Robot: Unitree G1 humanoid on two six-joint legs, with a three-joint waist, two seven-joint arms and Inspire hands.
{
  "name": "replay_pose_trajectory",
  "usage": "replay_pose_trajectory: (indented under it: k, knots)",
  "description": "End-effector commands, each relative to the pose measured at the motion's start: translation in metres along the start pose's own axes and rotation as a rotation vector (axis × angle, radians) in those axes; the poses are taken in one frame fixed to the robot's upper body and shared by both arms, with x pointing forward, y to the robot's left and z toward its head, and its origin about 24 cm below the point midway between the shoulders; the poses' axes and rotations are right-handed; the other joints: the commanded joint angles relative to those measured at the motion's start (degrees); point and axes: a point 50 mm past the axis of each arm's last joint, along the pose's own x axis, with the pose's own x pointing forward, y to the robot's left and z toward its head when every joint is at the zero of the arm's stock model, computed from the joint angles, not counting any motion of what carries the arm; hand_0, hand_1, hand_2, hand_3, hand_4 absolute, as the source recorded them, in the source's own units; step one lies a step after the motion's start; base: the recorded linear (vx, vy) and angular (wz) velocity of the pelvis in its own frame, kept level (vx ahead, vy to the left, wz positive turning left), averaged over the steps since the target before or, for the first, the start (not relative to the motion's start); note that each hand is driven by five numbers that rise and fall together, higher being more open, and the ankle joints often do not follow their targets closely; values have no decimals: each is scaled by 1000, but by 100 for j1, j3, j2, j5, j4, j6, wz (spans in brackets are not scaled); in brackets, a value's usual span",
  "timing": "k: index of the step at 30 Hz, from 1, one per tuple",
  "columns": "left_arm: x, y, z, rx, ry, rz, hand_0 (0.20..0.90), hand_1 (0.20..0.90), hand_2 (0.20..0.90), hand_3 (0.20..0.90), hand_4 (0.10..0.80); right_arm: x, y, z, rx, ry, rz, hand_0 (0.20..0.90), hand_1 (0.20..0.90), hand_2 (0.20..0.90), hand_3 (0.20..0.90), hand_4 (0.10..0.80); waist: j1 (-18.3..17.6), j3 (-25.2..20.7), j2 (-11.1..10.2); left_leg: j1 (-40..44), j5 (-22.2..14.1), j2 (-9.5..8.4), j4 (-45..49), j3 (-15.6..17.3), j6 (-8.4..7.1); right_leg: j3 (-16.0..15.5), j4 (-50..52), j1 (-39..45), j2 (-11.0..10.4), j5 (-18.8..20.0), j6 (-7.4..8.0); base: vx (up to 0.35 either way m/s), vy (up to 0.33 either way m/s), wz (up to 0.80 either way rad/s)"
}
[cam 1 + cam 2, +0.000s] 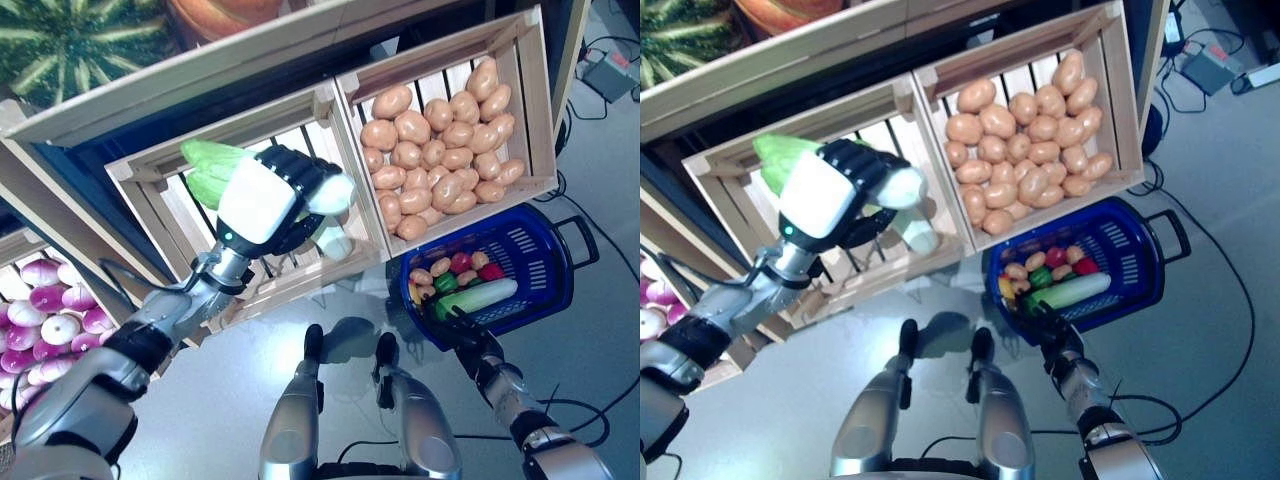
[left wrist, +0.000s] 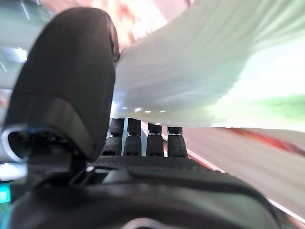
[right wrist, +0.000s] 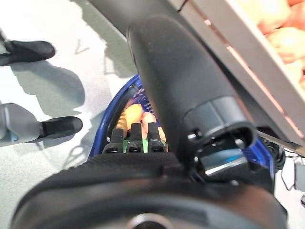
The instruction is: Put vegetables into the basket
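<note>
Left hand (image 1: pixel 262 200) grips a pale green cabbage (image 1: pixel 213 168) over the emptied wooden crate (image 1: pixel 150 205).
Right of that crate, the right hand (image 1: pixel 468 335) is open over the blue basket's (image 1: pixel 545 262) rim.

Pale-green cabbage (image 1: pixel 215 170) above crate, blue basket (image 1: pixel 540 290) part-filled

We find no writing, label, number or sign that we can read anywhere in these views. The wooden crates (image 1: pixel 445 60), the blue basket (image 1: pixel 540 290) and the vegetables in them carry no print that we can make out.
</note>
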Motion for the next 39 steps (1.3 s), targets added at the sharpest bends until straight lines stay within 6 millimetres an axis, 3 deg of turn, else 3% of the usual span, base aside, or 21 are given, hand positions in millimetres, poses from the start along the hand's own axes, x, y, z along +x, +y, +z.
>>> replay_pose_trajectory:
  k: [1, 7, 12, 15, 22, 32, 39]
  knots:
    - [10, 16, 6, -291, 158, 152, 300, 300, 300, 300, 400, -25, -36, -29, -45, 38, -100, 900, 900, 900, 900, 800, 119, -1319, -184, -106, -244, -145, -11, -14, -94, -66, -595, 372, -468, 467, 405, 121, 21, 1]
    - [-8, 16, 13, -898, 434, 136, 300, 300, 300, 300, 400, -33, -38, -35, 36, -4, -68, 900, 900, 900, 900, 800, 157, -1662, -231, 260, -400, -140, 10, 37, -14, -39, -713, 645, -537, 603, 491, 139, -11, 0]
    - [-23, 0, 20, -1323, 575, 125, 300, 300, 300, 300, 400, -31, -13, -18, 156, -121, 39, 900, 900, 900, 900, 800, 123, -1827, -286, 464, -500, -155, 2, 94, 60, -7, -717, 757, -534, 650, 523, 72, -35, -3]
    - [-25, -6, 27, -1461, 603, 122, 300, 300, 300, 300, 400, -31, 6, -2, 142, -210, 128, 900, 900, 900, 900, 800, 47, -1894, -292, 584, -538, -180, -22, 130, 112, 38, -707, 806, -515, 658, 523, 51, -24, -5]
    - [-30, -20, 35, -1635, 671, 7, 300, 300, 300, 300, 400, -38, 40, 26, 36, -325, 364, 900, 900, 900, 900, 800, -70, -2041, -281, 789, -593, -213, -120, 155, 174, 115, -721, 890, -490, 631, 543, 36, -16, -7]
    - [-30, -24, 44, -1548, 605, -292, 300, 300, 300, 300, 400, -68, 103, 67, 29, -288, 954, 900, 900, 900, 900, 800, -47, -2213, -278, 928, -523, -205, -320, 90, 141, 79, -864, 1023, -502, 619, 614, 14, -18, 0]
    - [-23, -28, 52, -1583, 559, -366, 300, 300, 300, 300, 400, -83, 135, 79, -30, -250, 1157, 900, 900, 900, 900, 800, 11, -2276, -286, 952, -544, -187, -343, 124, 110, 46, -882, 1051, -520, 563, 631, 0, 0, 0]
